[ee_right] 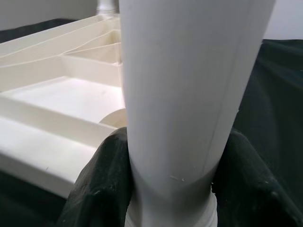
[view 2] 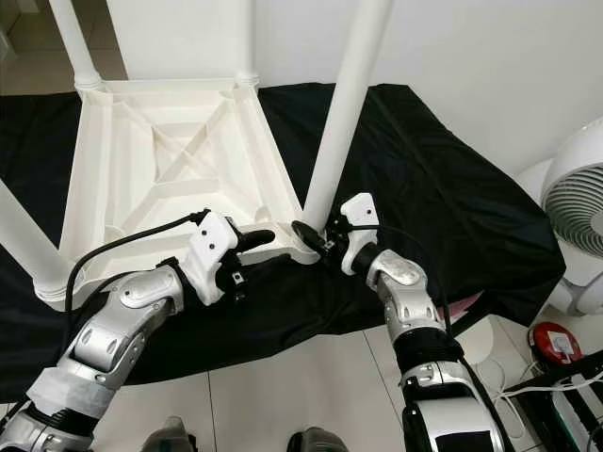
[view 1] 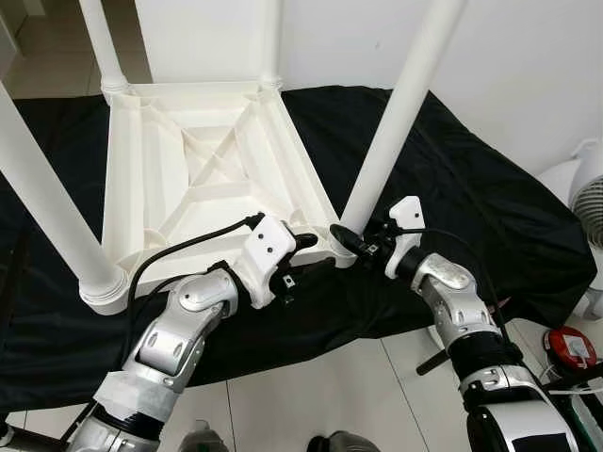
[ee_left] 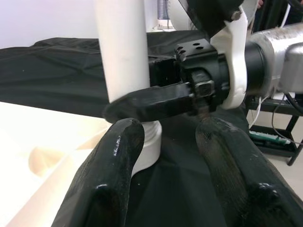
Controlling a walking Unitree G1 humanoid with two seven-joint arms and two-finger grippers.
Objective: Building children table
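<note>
- While my right gripper (view 1: 350, 243) is clamping the near-right table leg (view 1: 400, 113) at its base, the upturned tabletop (view 1: 203, 174) is lying on black cloth (view 1: 490, 198).
- My left gripper (view 1: 306, 247), fingers apart, is hovering at the corner socket, nine o'clock of that leg.
- I am risking cross-threading if I twist the leg tilted.

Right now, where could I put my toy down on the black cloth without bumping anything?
The black cloth is bare right of the leg the right gripper grips, toward the fan. It's crowded at the upturned table's near corner, where the left gripper sits too.
</note>
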